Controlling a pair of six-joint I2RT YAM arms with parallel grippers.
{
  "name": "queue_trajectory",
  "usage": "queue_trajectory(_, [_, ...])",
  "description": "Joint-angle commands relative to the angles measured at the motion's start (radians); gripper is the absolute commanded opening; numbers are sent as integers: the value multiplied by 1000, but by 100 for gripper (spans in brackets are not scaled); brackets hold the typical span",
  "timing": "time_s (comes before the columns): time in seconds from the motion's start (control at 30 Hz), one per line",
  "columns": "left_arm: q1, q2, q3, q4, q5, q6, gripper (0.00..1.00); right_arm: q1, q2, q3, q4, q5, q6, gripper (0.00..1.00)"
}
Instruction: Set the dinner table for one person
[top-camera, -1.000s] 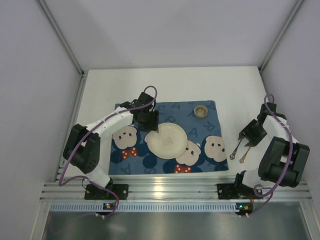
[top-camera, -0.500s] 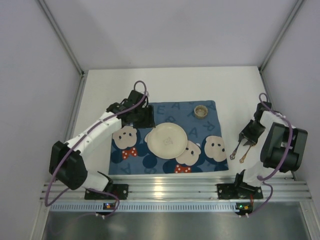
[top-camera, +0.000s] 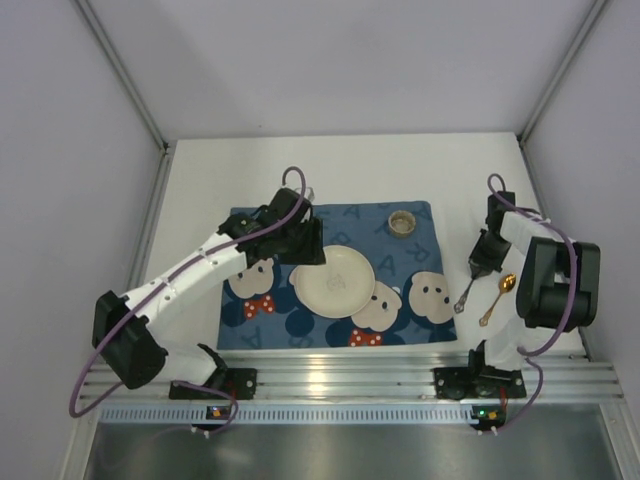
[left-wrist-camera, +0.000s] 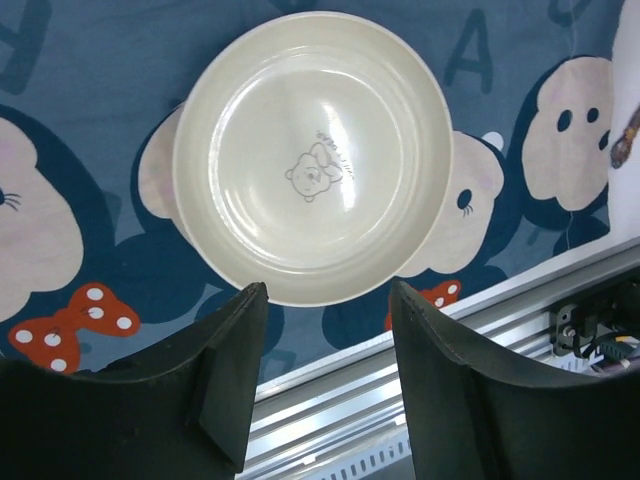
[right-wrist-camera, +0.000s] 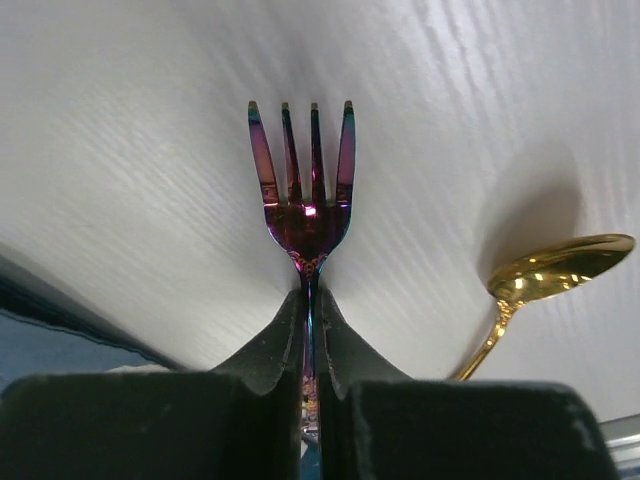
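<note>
The desk (top-camera: 380, 170), the white dinner table being set, is filling the floor of the enclosure and carrying everything else. A blue placemat (top-camera: 350, 222) printed with mouse faces is lying across its middle. A cream plate (left-wrist-camera: 312, 155) is sitting at the centre of the placemat, with a small round cup (top-camera: 402, 222) standing at the mat's far right corner.

The left claw (left-wrist-camera: 327, 290) is hovering released above the plate's near rim, holding nothing.

The right claw (right-wrist-camera: 308, 300) is clenching the neck of an iridescent fork (right-wrist-camera: 305, 200), whose tines are pointing away from the wrist over bare desk just off the mat's right edge. Whether the fork is clear of the surface cannot be told. A gold spoon (right-wrist-camera: 555, 270) is lying just beside it on the right, apart from the fork.

The step in hand appears to be picking up the fork. The next move is probably calling for a clean lift without nudging the spoon, then a carry leftward to lay the fork on the mat beside the plate, handle toward the near edge.
</note>
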Motion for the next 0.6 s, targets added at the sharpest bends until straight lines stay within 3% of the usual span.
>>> queue_trajectory(0.0, [-51, 23, 86, 4, -35, -21, 58, 47, -10, -1, 141, -118, 39, 0])
queue_trajectory(0.3, [-216, 239, 291, 125, 128, 113, 59, 60, -268, 85, -11, -274, 72, 0])
queue_trajectory(0.57, [-266, 467, 528, 194, 247, 113, 59, 60, -414, 220, -163, -222, 30, 0])
